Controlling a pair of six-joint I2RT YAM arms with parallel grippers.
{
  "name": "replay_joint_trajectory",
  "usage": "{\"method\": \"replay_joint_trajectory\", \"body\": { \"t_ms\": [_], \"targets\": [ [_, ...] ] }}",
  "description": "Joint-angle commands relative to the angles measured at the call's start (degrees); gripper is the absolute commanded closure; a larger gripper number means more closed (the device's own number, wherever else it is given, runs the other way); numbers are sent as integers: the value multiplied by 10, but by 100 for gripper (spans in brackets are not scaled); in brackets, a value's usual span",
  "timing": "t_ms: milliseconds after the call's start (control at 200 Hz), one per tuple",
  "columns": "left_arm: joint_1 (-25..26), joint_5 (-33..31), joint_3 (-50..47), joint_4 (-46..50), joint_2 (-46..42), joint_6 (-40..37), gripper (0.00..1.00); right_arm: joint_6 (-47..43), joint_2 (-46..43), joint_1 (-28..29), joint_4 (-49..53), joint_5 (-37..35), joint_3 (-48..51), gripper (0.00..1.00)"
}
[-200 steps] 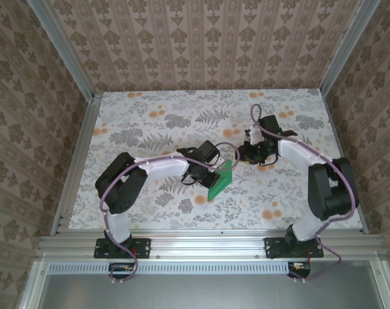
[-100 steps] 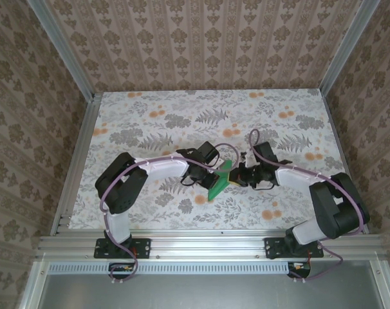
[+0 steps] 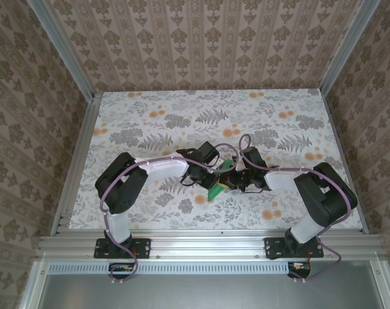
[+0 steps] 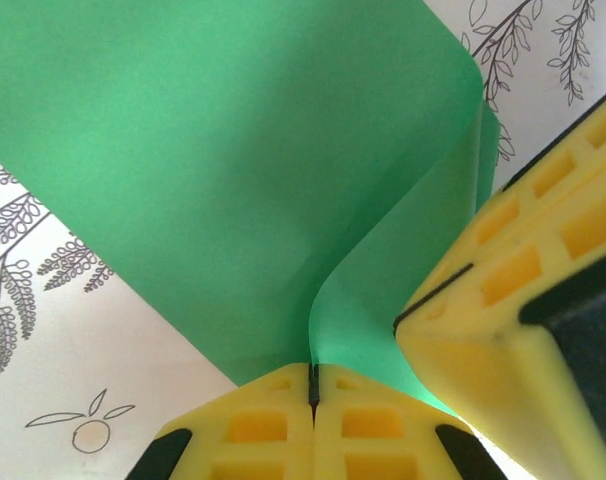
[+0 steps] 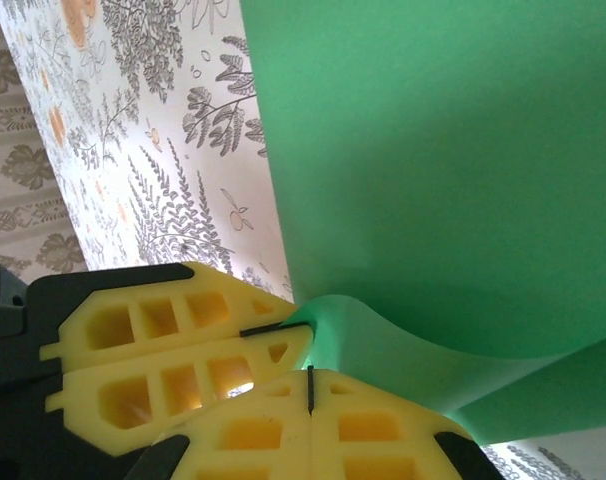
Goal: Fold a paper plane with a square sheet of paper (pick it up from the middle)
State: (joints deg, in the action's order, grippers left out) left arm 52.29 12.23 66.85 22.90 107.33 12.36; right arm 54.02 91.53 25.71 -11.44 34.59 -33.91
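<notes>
The square sheet of paper (image 3: 215,190) is bright green, folded and bowed, standing up off the table's centre between both arms. My left gripper (image 4: 313,385) is shut on it, and a green edge rises straight from its slit. My right gripper (image 5: 311,385) is shut, with its tips pushed against the bowed green sheet (image 5: 433,150). No paper edge shows in its slit. The right fingers (image 4: 513,300) sit just right of my left jaws, and the left fingers (image 5: 173,340) sit beside my right ones. In the top view the left gripper (image 3: 214,177) and right gripper (image 3: 229,182) meet at the sheet. A paper plane is out of view.
The table (image 3: 150,122) has a floral cover and is fenced by aluminium rails (image 3: 76,161) and patterned walls. Both arms reach inward across the near half, and the right arm's elbow (image 3: 324,187) sits near the right rail.
My right gripper swung left and down from the table's centre right to the sheet, closing on the way. The left gripper kept its hold and stayed in place.
</notes>
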Motion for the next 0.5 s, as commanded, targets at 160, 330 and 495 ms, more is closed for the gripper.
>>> {"method": "replay_joint_trajectory", "body": {
  "t_ms": [160, 330, 495],
  "targets": [
    [-4, 6, 11, 16, 16, -5, 100, -30, 41, 0, 40, -41, 9, 93],
    [-5, 6, 15, 17, 22, -7, 100, -38, 41, 0, 52, -47, 11, 92],
    [-5, 8, 21, 22, 25, -10, 100, -49, -19, -3, 87, -56, 6, 88]
  ]
}}
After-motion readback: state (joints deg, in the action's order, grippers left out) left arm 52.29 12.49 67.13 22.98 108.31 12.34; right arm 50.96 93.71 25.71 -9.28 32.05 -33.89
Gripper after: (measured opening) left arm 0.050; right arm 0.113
